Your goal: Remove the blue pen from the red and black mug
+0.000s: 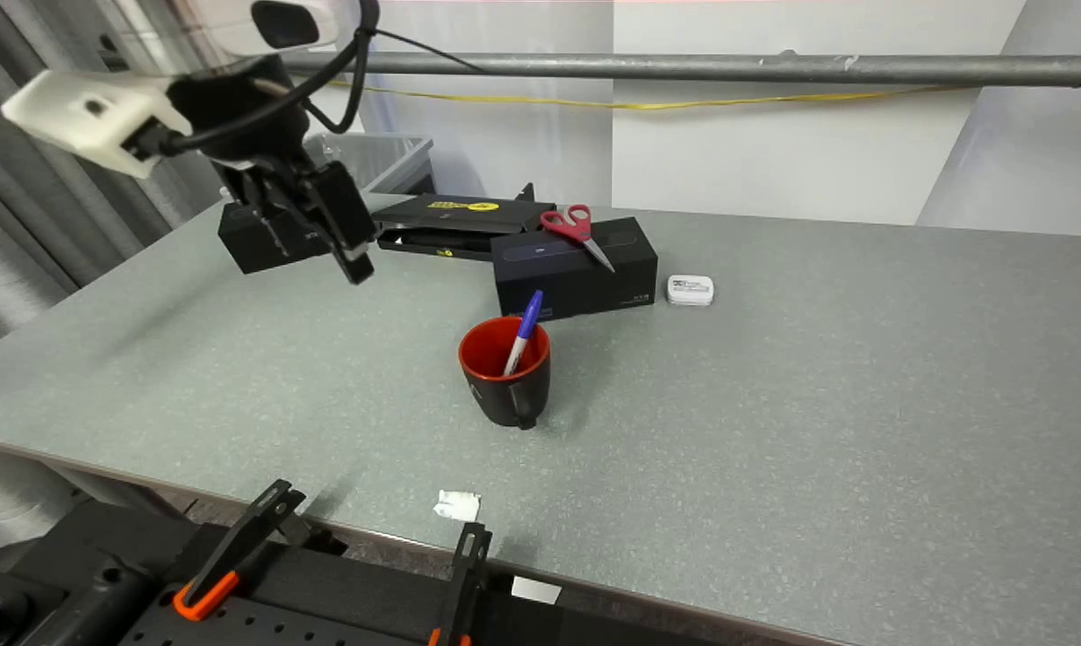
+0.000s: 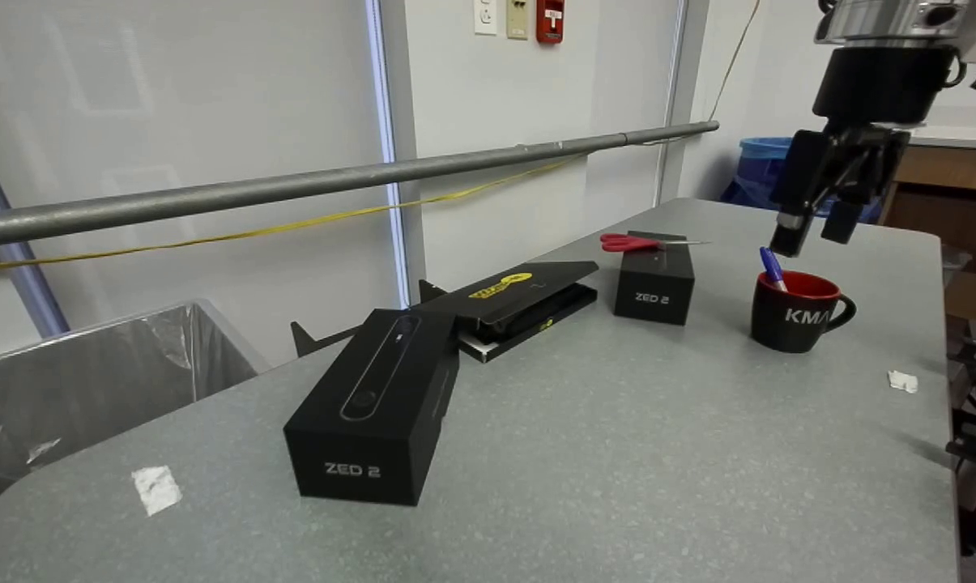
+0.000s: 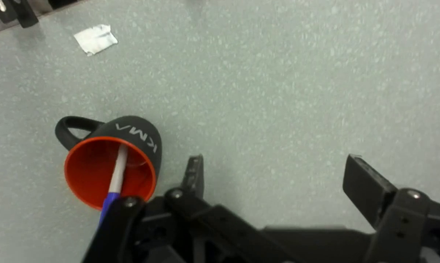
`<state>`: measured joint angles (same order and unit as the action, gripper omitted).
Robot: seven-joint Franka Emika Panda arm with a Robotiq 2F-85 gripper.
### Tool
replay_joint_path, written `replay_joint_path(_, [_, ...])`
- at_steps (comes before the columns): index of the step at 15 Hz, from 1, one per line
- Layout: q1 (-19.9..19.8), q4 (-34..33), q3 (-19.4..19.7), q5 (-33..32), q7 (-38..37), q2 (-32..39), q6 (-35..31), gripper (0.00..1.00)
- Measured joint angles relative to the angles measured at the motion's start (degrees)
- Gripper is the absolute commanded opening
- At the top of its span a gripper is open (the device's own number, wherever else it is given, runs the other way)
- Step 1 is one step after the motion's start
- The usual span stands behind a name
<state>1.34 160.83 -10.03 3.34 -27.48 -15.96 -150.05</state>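
Pen (image 3: 118, 171) in mug (image 3: 92, 168), lettering (image 3: 138, 134) in wrist view

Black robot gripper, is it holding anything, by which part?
Nothing. The black gripper is open; the slim blue and white pen leans inside the round red and black mug.

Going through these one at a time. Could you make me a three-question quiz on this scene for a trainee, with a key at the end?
1. Multiple choice: which end of the blue pen sticks up out of the red and black mug?
A) the white end
B) the blue end
C) neither, it lies flat inside

2. True or false: the fingers stand apart and hold nothing.

3. Fill in: the red-handled scissors rest on top of a black ____.

Key: 1. B; 2. true; 3. box
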Motion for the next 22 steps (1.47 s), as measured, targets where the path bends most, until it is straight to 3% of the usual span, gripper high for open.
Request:
replay_joint_path(3, [-3.2, -1.0, 2.1, 0.0, 0.0, 0.1, -2.5, 1.0])
replay_joint_path(10, [-3.4, -1.0, 1.3, -1.2, -0.8, 0.3, -2.6, 1.0])
replay_joint_path(14, [-10.4, -1.0, -2.5, -17.0, -13.6, 2.0, -3.6, 1.0])
replay_joint_path(22, [-22.5, -1.0, -6.3, -51.7, -45.4, 5.2, -3.6, 1.0])
